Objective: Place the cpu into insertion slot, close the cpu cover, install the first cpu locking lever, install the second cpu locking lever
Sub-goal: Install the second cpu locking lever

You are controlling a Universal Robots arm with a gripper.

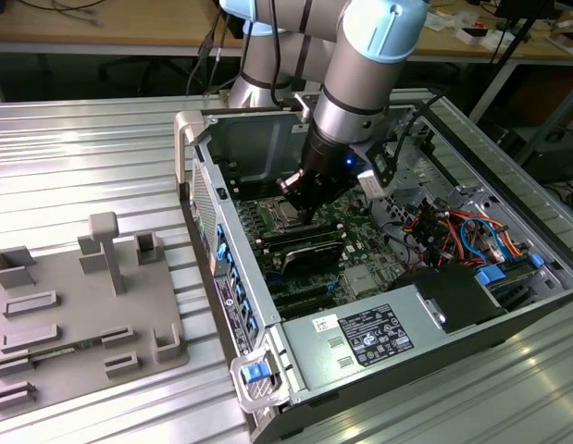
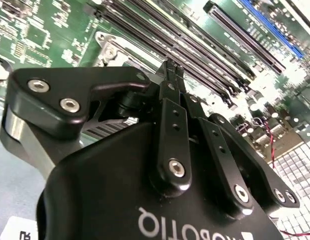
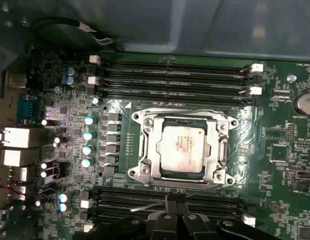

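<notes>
The cpu [image 3: 182, 147] lies flat in the insertion slot [image 3: 142, 173], silvery face up. The cpu cover [image 3: 149, 145] is down around it as a metal frame. In the first wrist view, a thin metal locking lever [image 3: 147, 206] slants along the socket's side nearest my gripper [image 3: 175, 201] and runs up to the fingertips. My gripper is shut, its black fingers pressed together just beside the socket. From behind, in the second wrist view, the gripper [image 2: 169, 66] tapers to a closed tip over the memory slots. In the exterior view the gripper [image 1: 301, 218] reaches down inside the computer case beside the cpu [image 1: 283, 218].
Long black memory slots [image 3: 175, 80] flank the socket on both sides. The open computer case [image 1: 267, 305] has upright metal walls, cables [image 1: 453, 231] and a power supply [image 1: 379, 338] on the exterior view's right. A grey fixture plate [image 1: 73, 305] lies on the exterior view's left.
</notes>
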